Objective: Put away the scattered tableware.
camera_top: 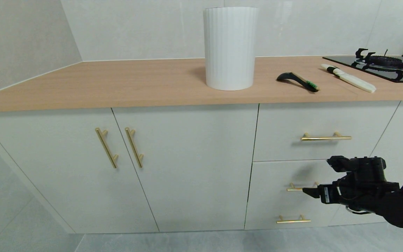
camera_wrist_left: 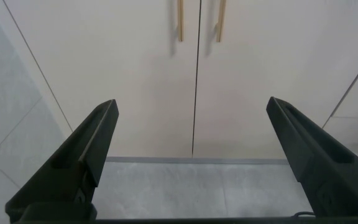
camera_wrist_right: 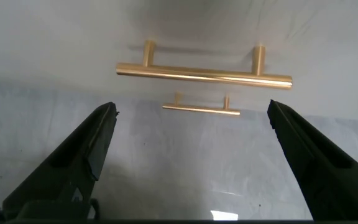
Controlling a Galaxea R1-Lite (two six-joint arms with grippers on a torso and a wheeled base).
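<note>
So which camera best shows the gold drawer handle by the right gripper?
The right wrist view: the handle sits close, whole and unobstructed. In the head view the right gripper covers half of it; the left wrist view faces the cabinet doors.

Wood-grain brown bench [camera_top: 117, 82]. Near its middle stands a white, vertically ribbed container [camera_top: 229, 49]; to the right lie a black tool [camera_top: 296, 81] with a green end, and a cream-white knife [camera_top: 349, 78] with a black band. White cabinet fronts [camera_top: 187, 164], gold handles [camera_top: 325, 138].
</note>
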